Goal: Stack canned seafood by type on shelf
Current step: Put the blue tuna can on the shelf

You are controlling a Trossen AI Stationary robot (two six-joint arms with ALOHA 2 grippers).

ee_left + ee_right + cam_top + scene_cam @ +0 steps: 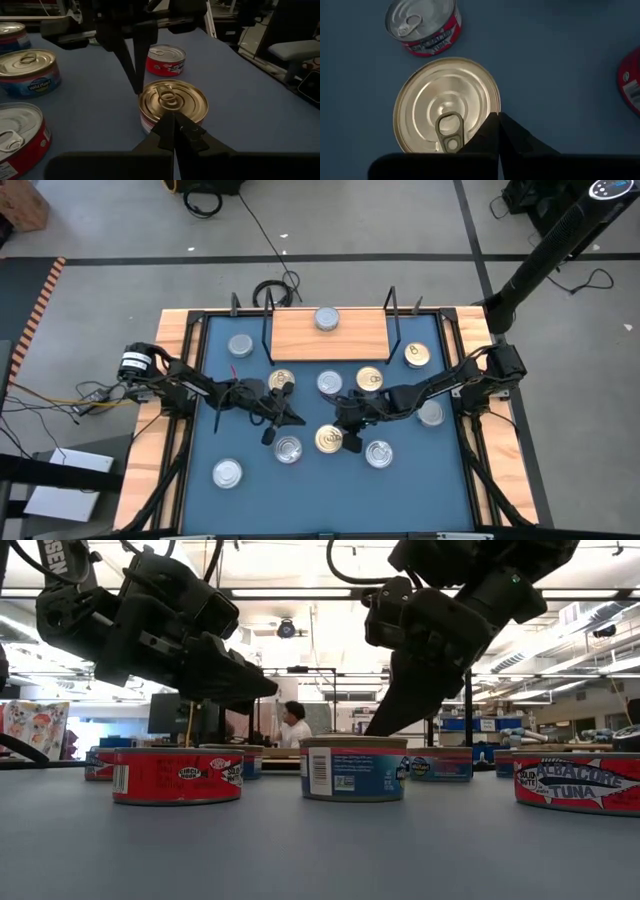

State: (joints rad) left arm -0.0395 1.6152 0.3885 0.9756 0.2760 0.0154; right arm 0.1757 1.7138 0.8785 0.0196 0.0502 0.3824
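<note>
Right wrist view: your right gripper (498, 116), fingers pressed together and empty, hovers over gold tin (447, 106); descending closed probably shoves it.

Left gripper (279, 416) fingers pressed together; right gripper (349, 442) likewise, both mid-table.

A: From above, light is even and diffuse; the blue counter (400, 480) shows only soft shadows beneath the arms.

B: At counter height, ceiling strip lights (300, 592) glare; the arms read as dark silhouettes; the near counter surface is blurred.

A: Wrist views are dim; the gold-topped tin (447, 107) carries ring highlights; the near fingers (490, 135) are black and without detail.
</note>
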